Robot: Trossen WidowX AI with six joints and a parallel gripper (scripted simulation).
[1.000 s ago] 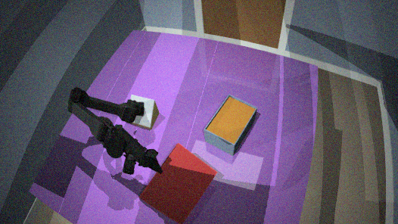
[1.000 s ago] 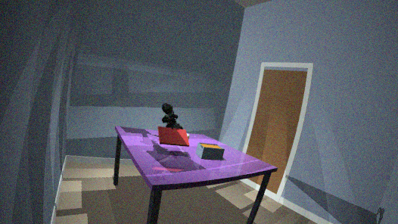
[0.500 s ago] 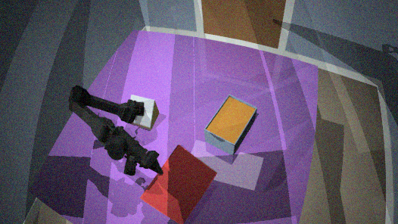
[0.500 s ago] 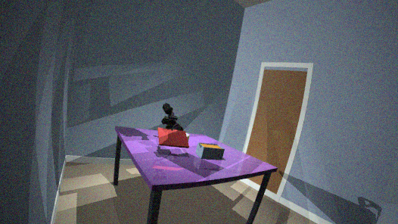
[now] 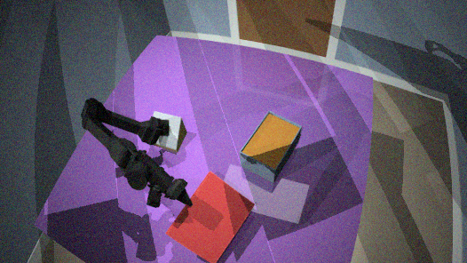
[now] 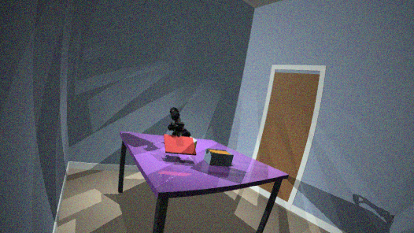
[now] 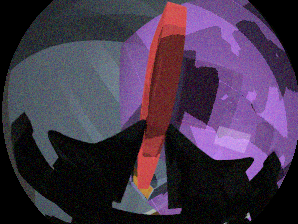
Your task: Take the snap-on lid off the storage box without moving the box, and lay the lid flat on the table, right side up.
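The storage box (image 5: 271, 145) (image 6: 220, 157) stands open on the purple table (image 5: 275, 75) (image 6: 185, 181), its orange inside showing. My gripper (image 5: 188, 202) (image 7: 156, 125) is shut on one edge of the red lid (image 5: 213, 215) (image 6: 179, 144) (image 7: 162, 76) and holds it in the air, left of the box and apart from it. In the exterior view the lid stands tilted well above the table top, with its shadow below it. In the wrist view I see the lid edge-on, running away from the fingers.
A white block (image 5: 170, 130) sits on the table at the arm's base. A brown door (image 5: 286, 24) (image 6: 289, 126) is in the far wall. The table edges are close on the near and left sides.
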